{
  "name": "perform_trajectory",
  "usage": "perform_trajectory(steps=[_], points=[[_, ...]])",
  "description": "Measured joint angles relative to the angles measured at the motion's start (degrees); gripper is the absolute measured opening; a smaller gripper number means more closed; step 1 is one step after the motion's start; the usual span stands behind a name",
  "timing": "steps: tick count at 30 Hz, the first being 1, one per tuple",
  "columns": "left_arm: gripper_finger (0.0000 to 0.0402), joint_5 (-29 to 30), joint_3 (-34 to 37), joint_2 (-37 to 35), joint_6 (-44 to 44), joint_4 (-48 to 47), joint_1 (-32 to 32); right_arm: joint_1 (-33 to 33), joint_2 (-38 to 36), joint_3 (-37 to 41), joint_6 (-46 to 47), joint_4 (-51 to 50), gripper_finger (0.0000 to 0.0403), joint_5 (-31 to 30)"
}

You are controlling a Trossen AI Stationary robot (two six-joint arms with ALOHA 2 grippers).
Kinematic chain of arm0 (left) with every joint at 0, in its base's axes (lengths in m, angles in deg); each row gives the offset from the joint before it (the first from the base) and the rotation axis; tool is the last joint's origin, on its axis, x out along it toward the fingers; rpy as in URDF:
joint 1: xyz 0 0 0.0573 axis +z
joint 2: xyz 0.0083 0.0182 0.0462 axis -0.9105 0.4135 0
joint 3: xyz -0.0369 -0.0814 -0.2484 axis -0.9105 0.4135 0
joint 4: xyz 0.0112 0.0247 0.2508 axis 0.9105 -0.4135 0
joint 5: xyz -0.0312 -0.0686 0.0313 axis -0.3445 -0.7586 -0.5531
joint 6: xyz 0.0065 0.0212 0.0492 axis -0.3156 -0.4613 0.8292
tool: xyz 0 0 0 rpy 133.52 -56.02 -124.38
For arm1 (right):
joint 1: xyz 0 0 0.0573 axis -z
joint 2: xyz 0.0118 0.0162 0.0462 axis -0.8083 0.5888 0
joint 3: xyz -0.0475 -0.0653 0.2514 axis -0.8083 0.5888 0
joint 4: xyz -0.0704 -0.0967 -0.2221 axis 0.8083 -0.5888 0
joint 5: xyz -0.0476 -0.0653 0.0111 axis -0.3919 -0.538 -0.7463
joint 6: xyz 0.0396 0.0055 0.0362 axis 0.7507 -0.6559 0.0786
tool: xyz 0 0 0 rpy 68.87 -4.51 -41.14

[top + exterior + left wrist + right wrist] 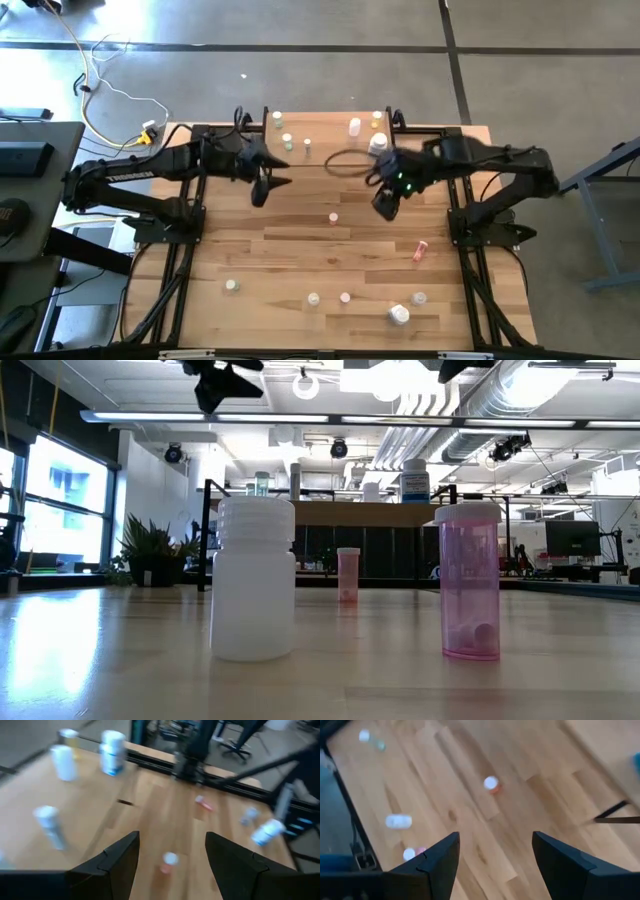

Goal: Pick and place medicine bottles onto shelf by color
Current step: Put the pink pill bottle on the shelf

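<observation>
Small medicine bottles stand scattered on the wooden table. A pink one with a white cap (333, 217) stands upright near the middle, between my two grippers. It also shows ahead of the left fingers (169, 861) and below the right ones (491, 784). My left gripper (268, 187) hovers open to its far left, and my right gripper (386, 205) hovers open to its right; neither has anything between its fingers. Several bottles (354, 126) stand on the shelf (330, 135) at the far edge. A red bottle (421, 250) lies on its side at the right.
Near the front edge stand several small bottles (313, 298) and a larger white one (399, 315). In the low view a white bottle (253, 580) and a clear pink one (470, 582) stand close to the camera. A dark cable loop (348, 160) hangs at my right gripper.
</observation>
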Motion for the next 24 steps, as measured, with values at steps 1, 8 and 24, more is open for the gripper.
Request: perform_trajectory(steps=[1, 8, 24], points=[[0.0218, 0.0, 0.0, 0.0, -0.3, -0.14, -1.25, -1.4, 0.74, 0.0, -0.03, 0.29, 0.024, -0.49], [0.0218, 0.37, 0.0, 0.0, 0.05, -1.18, -8.76, -10.25, 6.08, 0.0, -1.0, 2.05, 0.024, -2.46], [0.0218, 1.99, 0.0, 0.0, -0.64, -2.34, -12.89, -22.51, 17.03, 0.0, -2.14, 9.58, 0.024, -2.22]])
